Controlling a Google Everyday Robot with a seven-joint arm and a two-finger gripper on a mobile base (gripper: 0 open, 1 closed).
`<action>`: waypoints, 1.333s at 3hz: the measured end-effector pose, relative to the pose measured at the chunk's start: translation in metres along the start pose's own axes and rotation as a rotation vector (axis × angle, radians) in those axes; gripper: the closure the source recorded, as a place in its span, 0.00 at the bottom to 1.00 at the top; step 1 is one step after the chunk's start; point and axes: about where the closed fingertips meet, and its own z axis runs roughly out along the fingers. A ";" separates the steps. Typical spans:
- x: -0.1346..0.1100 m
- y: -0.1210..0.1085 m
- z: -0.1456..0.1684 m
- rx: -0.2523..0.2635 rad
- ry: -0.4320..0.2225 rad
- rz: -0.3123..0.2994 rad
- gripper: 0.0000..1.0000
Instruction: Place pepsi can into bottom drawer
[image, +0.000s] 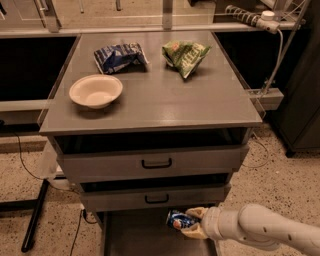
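The pepsi can (176, 220) is dark blue with a round logo and lies on its side in my gripper (186, 222), which is shut on it. The white arm comes in from the lower right. The can is held just above the bottom drawer (135, 235), a pulled-out grey tray with a flat floor, at its right back part below the middle drawer's front.
The grey cabinet top (160, 105) carries a white bowl (95, 91), a blue-and-white chip bag (119, 56) and a green chip bag (185, 55). Two grey drawers with black handles (156, 163) sit above the tray. A black stand leg (35, 215) and cables lie at the left.
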 end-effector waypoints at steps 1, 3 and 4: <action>0.025 -0.023 0.046 0.056 0.034 -0.027 1.00; 0.073 -0.037 0.114 0.090 -0.046 -0.116 1.00; 0.093 -0.024 0.121 0.070 -0.097 -0.169 1.00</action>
